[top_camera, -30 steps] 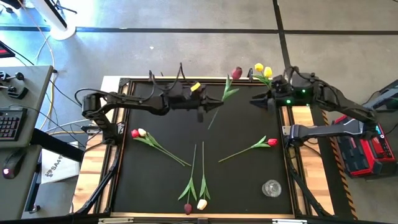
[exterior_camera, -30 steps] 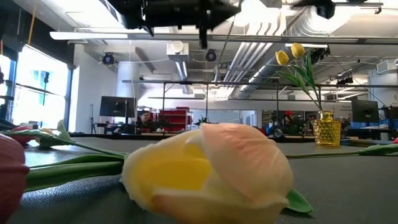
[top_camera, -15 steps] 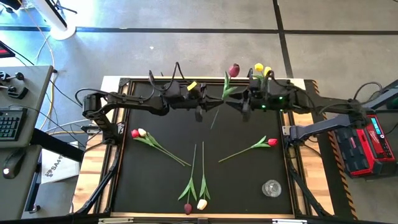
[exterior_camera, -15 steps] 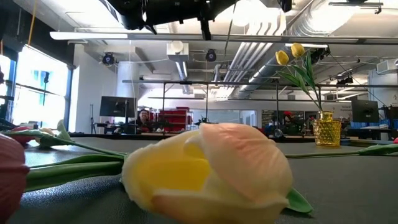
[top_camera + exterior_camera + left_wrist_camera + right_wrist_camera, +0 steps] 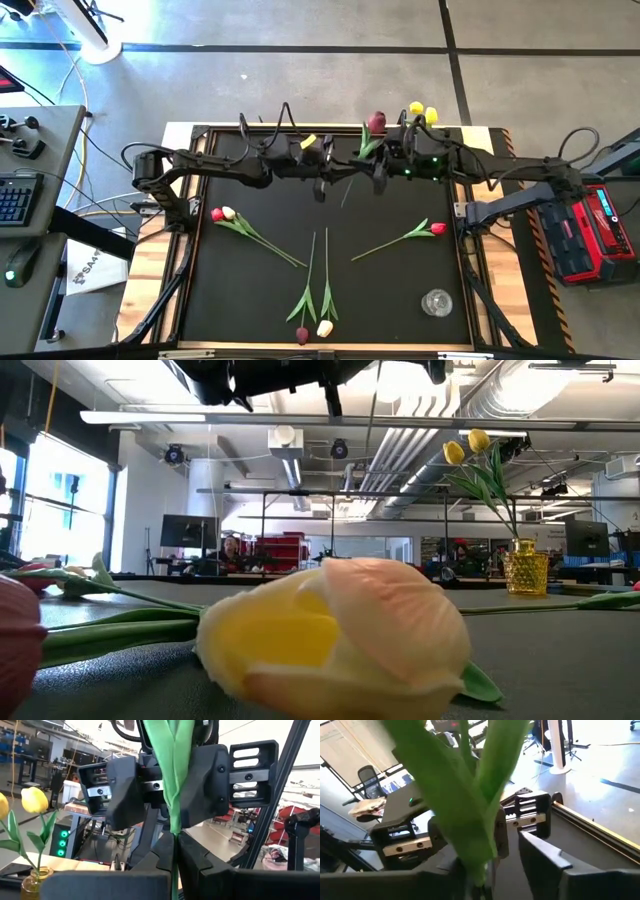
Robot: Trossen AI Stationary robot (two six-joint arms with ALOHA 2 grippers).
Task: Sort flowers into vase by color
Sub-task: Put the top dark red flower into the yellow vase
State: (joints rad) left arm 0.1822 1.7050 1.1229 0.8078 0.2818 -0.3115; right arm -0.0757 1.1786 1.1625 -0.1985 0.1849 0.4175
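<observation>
A dark maroon tulip (image 5: 376, 122) is held above the table's far middle, head up, with its stem running down to a free end (image 5: 343, 202). My left gripper (image 5: 334, 178) is shut on that stem. My right gripper (image 5: 379, 172) is open, with one finger on each side of the tulip's green leaves (image 5: 172, 765). I cannot tell whether it touches them. Two yellow tulips (image 5: 423, 112) stand in an amber vase (image 5: 525, 572) at the far right corner. My left gripper pinches the maroon tulip's stem (image 5: 173, 840) between its two fingers, just below the leaves. The fingers (image 5: 195, 862) reach in from the table's left and lie across the stem. The flower is lifted clear and roughly upright, its lower stem hanging free.
Loose tulips lie on the black mat: a red and a cream one (image 5: 222, 213) at the left, a red one (image 5: 437, 228) at the right, and a maroon (image 5: 302, 334) and a cream one (image 5: 324, 327) at the near edge. A clear glass vase (image 5: 437, 301) stands near right.
My right gripper has moved from beside the yellow tulips' vase toward the table's left, up to the held maroon tulip, and now straddles its leaves. My left gripper has kept its hold almost in place.
</observation>
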